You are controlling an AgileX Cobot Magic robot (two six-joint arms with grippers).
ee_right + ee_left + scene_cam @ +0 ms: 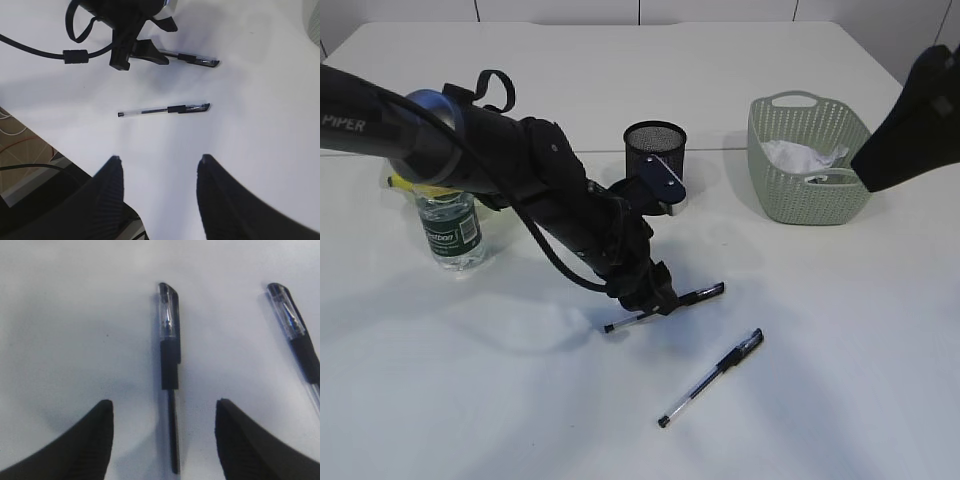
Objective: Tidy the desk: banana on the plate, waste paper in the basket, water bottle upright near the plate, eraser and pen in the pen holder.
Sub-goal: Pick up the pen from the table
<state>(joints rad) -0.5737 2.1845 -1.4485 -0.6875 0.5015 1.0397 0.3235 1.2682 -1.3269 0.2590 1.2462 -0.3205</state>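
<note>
Left wrist view has the left gripper (164, 440) spread wide, one black finger on either side of a clear-barrelled ballpoint pen with a black cap (170, 365) lying flat on the plain white desk (75, 315), its long axis running straight between the fingers, capped end pointing away from the camera. Nothing pinched. A second identical pen (296, 335) lies just beside it, roughly parallel. In the exterior view the black wire-mesh pen holder (655, 152) stands behind the arm. The right gripper (157, 195) hangs parted and empty above the desk.
</note>
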